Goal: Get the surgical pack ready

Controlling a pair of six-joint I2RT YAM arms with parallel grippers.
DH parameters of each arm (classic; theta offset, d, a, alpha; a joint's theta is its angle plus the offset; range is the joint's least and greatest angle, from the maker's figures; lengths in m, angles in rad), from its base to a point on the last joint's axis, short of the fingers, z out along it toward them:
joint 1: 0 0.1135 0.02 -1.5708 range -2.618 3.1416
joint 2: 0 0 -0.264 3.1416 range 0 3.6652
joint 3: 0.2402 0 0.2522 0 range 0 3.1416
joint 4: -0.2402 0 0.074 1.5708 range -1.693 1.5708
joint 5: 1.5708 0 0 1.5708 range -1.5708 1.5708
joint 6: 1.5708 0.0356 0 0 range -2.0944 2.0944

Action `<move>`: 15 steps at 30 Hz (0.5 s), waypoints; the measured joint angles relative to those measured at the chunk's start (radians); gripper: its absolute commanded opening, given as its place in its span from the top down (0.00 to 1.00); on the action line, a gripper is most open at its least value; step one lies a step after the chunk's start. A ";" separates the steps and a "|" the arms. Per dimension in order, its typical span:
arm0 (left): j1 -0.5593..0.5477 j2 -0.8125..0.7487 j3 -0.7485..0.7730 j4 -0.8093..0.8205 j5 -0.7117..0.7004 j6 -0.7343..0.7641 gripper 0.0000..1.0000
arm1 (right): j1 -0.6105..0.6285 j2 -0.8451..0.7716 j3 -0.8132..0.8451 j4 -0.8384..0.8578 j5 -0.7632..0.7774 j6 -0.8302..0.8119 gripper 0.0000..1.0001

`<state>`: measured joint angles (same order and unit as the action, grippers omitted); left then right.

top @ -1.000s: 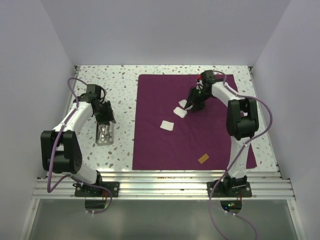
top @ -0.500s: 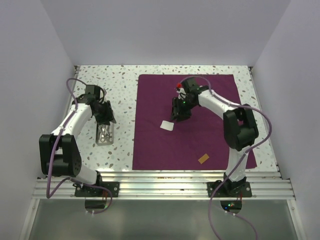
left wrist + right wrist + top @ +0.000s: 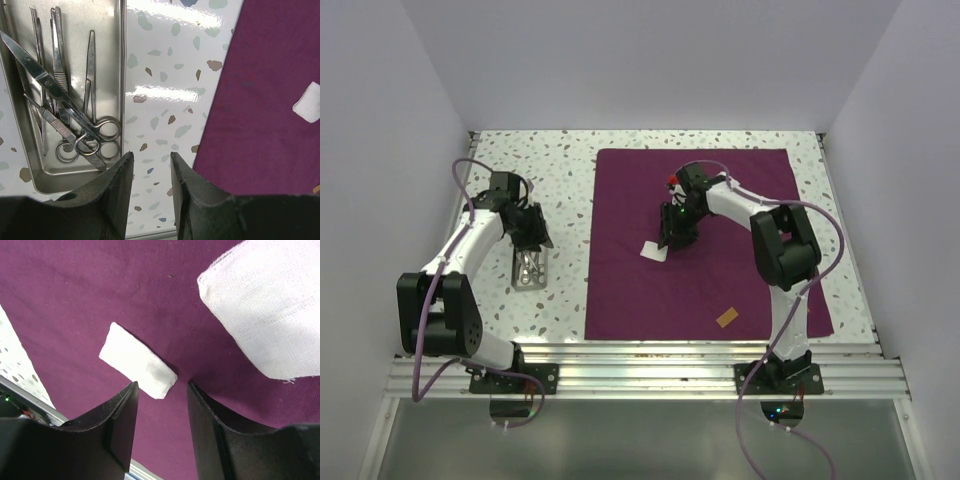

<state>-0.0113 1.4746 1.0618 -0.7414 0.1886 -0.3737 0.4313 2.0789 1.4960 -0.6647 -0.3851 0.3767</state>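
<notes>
Overhead, a large dark purple square cloth [image 3: 720,290] lies spread flat and unfolded on a white speckled table [image 3: 560,170]. A small rectangular shiny steel tray [image 3: 530,287] sits off the cloth, just past its left edge, w/ thin steel scissors and forceps [image 3: 80,116] heaped inside, several pcs crossing.

The left gripper [image 3: 150,157] hangs over bare table between the tray and the cloth's left edge. Its jaws are parted by a narrow gap w/ nothing btwn them.

The right gripper [image 3: 162,387] hovers low over the cloth, left of its centre. Its jaws are about half apart and empty, purple fabric showing thru the gap. A small white gauze square [image 3: 137,361] lies flat on the cloth just ahead of that gap, at an angle. A bigger-looking white gauze piece [image 3: 265,305] fills the upper right of the right wrist view, weave visible. Can't tell if it rests on the cloth or is lifted; from above the arm hides it.

A small orange-brown tab [image 3: 726,318] sits near the cloth's near edge, well apart from the rest.

Progress, as a judgement: early.
- **Done:** cloth laid out, instruments in tray.
- **Left:** gauze is loose on the cloth, not gathered. Tray not yet on the cloth. No corner folded over, so wrapping hasn't begun.

The right arm looks set to deal w/ the gauze. The tray is prob. a job for the left arm.
</notes>
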 measured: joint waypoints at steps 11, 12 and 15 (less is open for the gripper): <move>0.000 0.000 0.000 0.001 0.017 0.000 0.60 | 0.026 0.030 0.042 -0.008 0.031 0.004 0.59; 0.000 0.000 0.000 0.001 0.018 0.000 0.60 | 0.028 0.032 0.045 -0.009 0.038 0.003 0.60; 0.000 0.000 0.000 0.003 0.018 0.000 0.60 | 0.035 0.045 0.065 -0.019 0.057 0.002 0.72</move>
<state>-0.0113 1.4746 1.0618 -0.7383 0.2066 -0.3737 0.4664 2.1239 1.5608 -0.6838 -0.3279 0.3790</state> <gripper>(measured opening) 0.397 0.356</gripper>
